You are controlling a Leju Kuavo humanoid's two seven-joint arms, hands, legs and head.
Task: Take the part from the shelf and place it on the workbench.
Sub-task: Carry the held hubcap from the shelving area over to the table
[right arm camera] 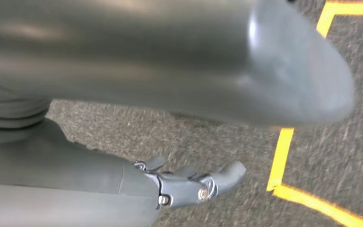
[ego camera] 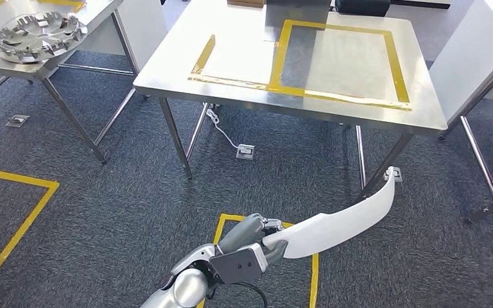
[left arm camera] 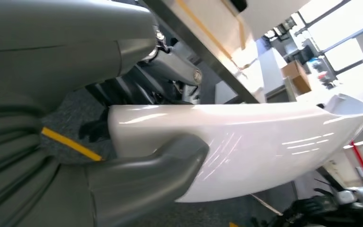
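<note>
We see a long, curved, glossy white part (ego camera: pixel 340 221), smooth like moulded plastic and tapering to a notched tip, held by our left hand (ego camera: pixel 257 240) above the dark grey carpet (ego camera: pixel 103 212). The thick grey thumb (left arm camera: pixel 160 165) presses on one face of it while the darker fingers (left arm camera: pixel 137 90) wrap the other side, closed firmly around its wide end. Ahead stands a brushed steel desk (ego camera: pixel 423 109) marked with yellow tape (ego camera: pixel 395 64). Our right hand (right arm camera: pixel 194 187) hangs over the carpet, holding nothing, fingers loosely extended. A ribbed metal disc (ego camera: pixel 38 35) rests on another desk.
</note>
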